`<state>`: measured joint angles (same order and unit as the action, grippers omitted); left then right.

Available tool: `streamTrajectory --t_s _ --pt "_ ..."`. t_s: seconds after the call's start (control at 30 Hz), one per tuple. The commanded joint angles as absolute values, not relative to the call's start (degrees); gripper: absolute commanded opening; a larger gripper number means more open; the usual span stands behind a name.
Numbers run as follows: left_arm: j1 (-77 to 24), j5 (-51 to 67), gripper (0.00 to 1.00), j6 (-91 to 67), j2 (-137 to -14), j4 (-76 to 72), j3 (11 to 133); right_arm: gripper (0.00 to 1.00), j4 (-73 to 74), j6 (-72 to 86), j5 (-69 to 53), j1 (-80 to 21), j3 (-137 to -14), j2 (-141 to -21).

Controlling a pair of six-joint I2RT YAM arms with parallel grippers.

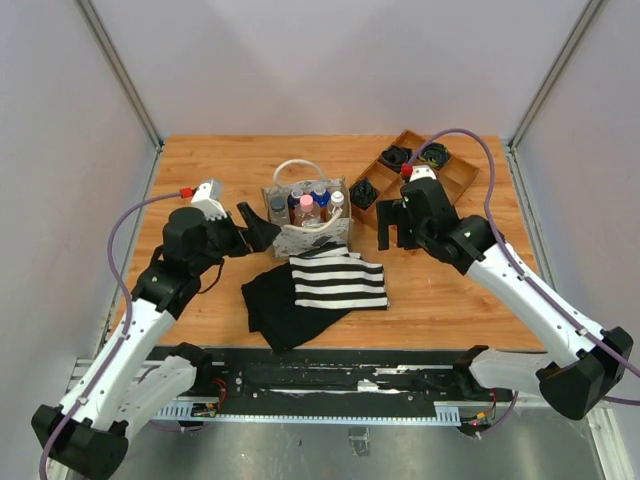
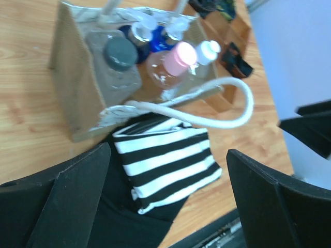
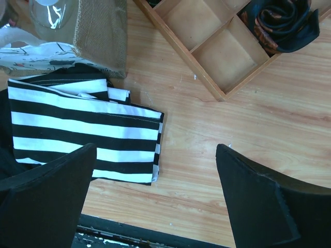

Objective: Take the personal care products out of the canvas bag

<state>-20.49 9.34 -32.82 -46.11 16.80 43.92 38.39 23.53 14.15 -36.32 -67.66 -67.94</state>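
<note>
Left gripper [image 2: 168,150] spread, empty | right gripper [image 3: 156,147] spread | bottles [image 2: 178,57] inside canvas bag [image 2: 77,88]

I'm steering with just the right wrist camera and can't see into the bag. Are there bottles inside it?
Observer: Yes, several bottles stand upright inside the canvas bag.
Operator: Is the other arm holding one?
Observer: No. The left gripper is open and empty, just left of the bag.
Operator: Which cap is easiest to spot?
Observer: The pink-capped bottle, near the bag's middle.
</note>
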Motion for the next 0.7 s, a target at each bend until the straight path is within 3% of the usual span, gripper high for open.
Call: streamTrajectory --t_s 0.0,0.23,0.43,0.53,0.67 --pt "-20.6 -1.6 1.0 -29.2 -51.9 25.4 48.8 0.98 43.0 22.2 15.3 -34.9 -72.0 -69.0" --pt "-20.6 -14.4 1.0 -27.2 -50.5 28.9 53.5 0.98 41.0 20.2 7.5 -34.9 -70.6 -70.5" --pt "-20.6 -14.3 1.0 -27.1 -50.6 29.4 52.9 0.99 34.8 25.0 -5.0 -35.9 -63.2 -76.2" --pt "-20.6 -13.9 1.0 -28.0 -49.6 28.1 51.5 0.99 29.0 26.7 -5.9 -39.8 -60.1 -79.2" --pt "-20.6 -13.2 1.0 -28.1 -49.8 27.5 51.2 0.99 31.4 26.0 1.7 -49.6 -66.6 -87.5"
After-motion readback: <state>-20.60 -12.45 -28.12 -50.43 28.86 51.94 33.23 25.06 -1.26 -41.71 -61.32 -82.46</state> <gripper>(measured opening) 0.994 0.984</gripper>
